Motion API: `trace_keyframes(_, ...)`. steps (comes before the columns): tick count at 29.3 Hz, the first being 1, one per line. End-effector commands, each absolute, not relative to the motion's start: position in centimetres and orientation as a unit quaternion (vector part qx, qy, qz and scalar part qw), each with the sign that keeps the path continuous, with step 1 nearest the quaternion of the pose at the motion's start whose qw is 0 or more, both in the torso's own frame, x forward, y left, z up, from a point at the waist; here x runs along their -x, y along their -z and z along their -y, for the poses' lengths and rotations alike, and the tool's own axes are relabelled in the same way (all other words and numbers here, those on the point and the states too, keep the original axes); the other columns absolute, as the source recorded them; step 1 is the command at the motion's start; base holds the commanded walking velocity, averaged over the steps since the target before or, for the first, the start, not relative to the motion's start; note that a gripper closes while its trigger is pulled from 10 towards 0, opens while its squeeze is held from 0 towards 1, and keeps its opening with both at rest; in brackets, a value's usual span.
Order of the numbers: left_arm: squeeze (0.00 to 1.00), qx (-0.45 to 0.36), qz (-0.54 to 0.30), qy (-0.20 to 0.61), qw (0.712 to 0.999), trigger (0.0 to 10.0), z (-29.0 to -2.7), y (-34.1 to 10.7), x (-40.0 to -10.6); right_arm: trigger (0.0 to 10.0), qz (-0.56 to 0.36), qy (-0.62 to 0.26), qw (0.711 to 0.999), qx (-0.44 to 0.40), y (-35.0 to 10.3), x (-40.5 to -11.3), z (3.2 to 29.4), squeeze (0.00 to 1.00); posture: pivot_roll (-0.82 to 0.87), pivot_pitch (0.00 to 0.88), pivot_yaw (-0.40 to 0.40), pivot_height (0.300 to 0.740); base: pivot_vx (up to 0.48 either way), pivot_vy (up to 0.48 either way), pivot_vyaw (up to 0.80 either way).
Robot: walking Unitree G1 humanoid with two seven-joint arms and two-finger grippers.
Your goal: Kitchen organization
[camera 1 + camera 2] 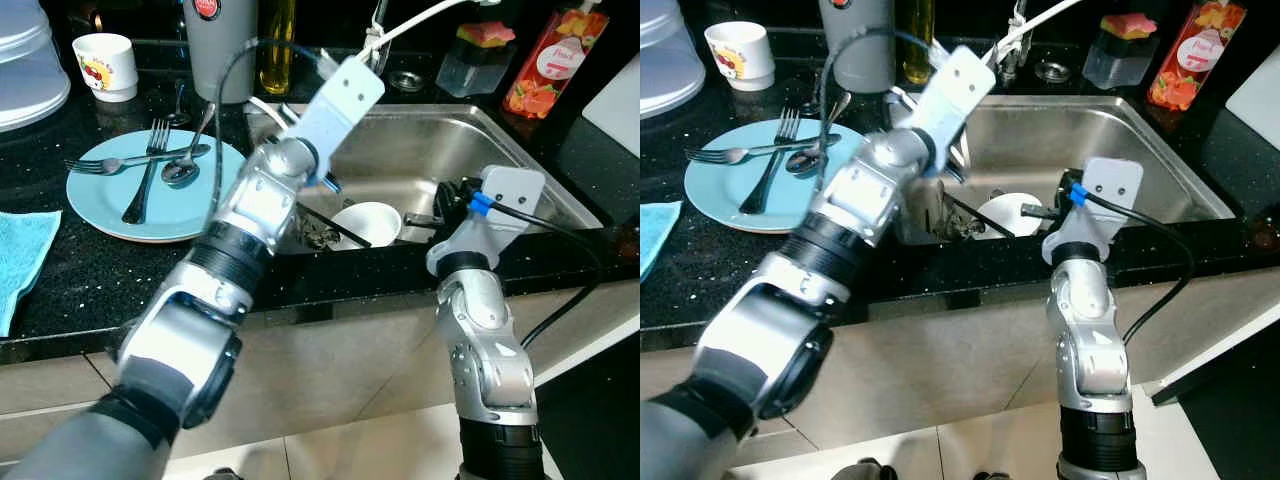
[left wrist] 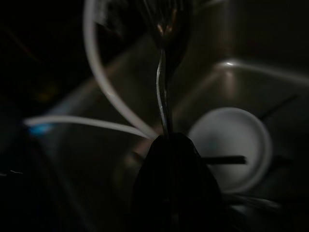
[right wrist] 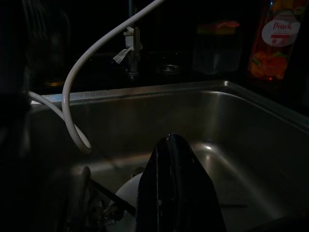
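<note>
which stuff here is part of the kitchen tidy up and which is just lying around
In the job:
- fork held in left gripper
- white bowl in sink
- blue plate with cutlery

Lying about:
- teal cloth
- peach bottle
- mug

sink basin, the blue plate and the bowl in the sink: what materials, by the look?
Sink: brushed stainless steel, going by the grey sheen and soft reflections. Blue plate: probably glazed ceramic, smooth and glossy; melamine is possible. White bowl: looks like glazed ceramic or plastic; plain white, the look leaves it open.
</note>
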State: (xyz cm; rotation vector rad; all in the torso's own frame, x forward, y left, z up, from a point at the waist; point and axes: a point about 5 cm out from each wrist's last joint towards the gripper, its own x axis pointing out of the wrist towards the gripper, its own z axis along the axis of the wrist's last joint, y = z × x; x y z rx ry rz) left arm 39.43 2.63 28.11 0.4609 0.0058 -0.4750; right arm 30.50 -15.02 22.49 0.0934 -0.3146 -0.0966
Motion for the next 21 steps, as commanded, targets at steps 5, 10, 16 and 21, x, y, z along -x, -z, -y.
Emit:
trace_keyframes(5, 0.98, -0.205, -0.081, 0.232, 0.947, 10.0, -3.4, -24.8, -39.8, 10.0, 0.153, 0.06, 0.985, -0.044, -22.0, -30.2, 15.7, 0.0, 0.23, 0.081, -0.054, 0.74, 0.0, 0.0, 0.0)
trace_keyframes(10, 1.0, -0.192, -0.076, 0.241, 0.948, 10.0, -3.5, -25.0, -39.8, 10.0, 0.152, 0.058, 0.986, -0.045, -22.0, -30.3, 15.5, 0.0, 0.23, 0.085, -0.06, 0.74, 0.0, 0.0, 0.0)
trace_keyframes(16, 0.0, -0.157, -0.009, 0.272, 0.949, 10.0, -2.6, -28.7, -38.7, 10.0, 0.153, 0.053, 0.986, -0.045, -22.2, -30.3, 15.4, 0.0, 0.23, 0.092, -0.071, 0.74, 0.0, 0.0, 0.0)
trace_keyframes(21, 0.0, -0.288, 0.072, 0.285, 0.911, 10.0, -4.3, -32.1, -37.0, 10.0, 0.154, 0.053, 0.986, -0.042, -22.3, -30.3, 15.7, 0.0, 0.24, 0.095, -0.078, 0.74, 0.0, 0.0, 0.0)
